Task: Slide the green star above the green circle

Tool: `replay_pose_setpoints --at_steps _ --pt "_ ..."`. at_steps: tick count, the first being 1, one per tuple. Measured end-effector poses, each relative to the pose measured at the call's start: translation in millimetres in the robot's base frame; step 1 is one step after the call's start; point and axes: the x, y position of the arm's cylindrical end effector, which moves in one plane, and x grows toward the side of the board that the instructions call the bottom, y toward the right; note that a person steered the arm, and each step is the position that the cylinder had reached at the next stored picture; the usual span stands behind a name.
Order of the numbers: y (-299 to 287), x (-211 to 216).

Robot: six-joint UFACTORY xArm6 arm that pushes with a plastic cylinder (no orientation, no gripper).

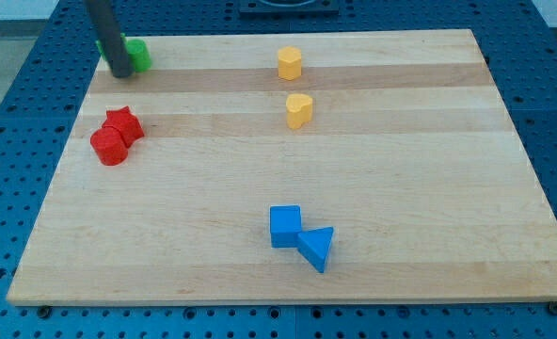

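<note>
A green block (139, 56) sits at the board's top left corner. It is a cylinder, partly hidden because my dark rod stands in front of it. A sliver of green (101, 45) also shows on the rod's left side. I cannot tell whether that is a second green block. My tip (121, 72) rests on the board just at the lower left of the green block, touching or nearly touching it.
A red star (125, 123) and a red cylinder (109, 147) touch each other below my tip. A yellow hexagon (290, 63) and a yellow heart (299, 110) sit at top centre. A blue cube (285, 226) and a blue triangle (317, 249) touch at bottom centre. The wooden board (429, 188) lies on a blue pegboard.
</note>
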Motion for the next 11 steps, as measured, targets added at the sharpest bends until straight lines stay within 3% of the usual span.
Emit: replay_pose_setpoints --at_steps 3,4,6,10,11 --pt "-33 -2" --pt "-33 -7" --pt "-33 -63" --pt "-32 -83" --pt "-6 -81"
